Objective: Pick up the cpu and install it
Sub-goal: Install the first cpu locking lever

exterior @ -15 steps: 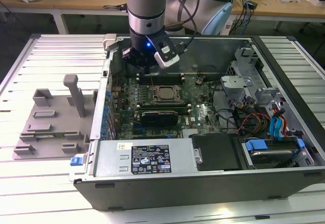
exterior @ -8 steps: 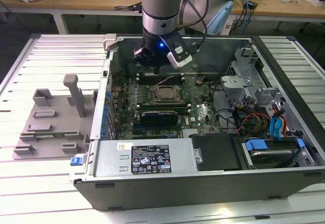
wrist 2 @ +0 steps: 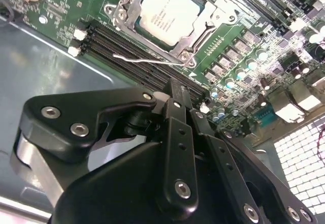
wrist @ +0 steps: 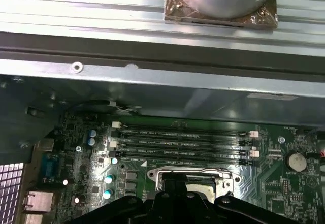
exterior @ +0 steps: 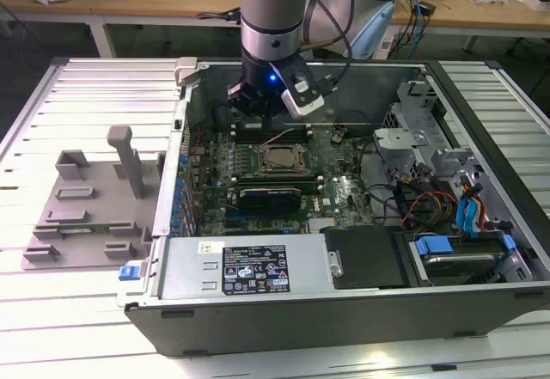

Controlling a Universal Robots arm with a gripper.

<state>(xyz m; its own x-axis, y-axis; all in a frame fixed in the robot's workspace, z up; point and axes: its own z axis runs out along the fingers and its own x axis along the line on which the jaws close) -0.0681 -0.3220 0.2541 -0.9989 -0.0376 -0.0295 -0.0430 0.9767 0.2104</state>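
Arm upright, claw pointing straight down.

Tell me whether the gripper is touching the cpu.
Apart. In the second wrist view the cpu lies in its socket, with memory slots showing between it and the gripper.

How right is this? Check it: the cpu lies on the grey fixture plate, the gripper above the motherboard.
Wrong place: in the second wrist view the cpu lies in its socket on the motherboard, not on the fixture plate. The gripper is above the motherboard.
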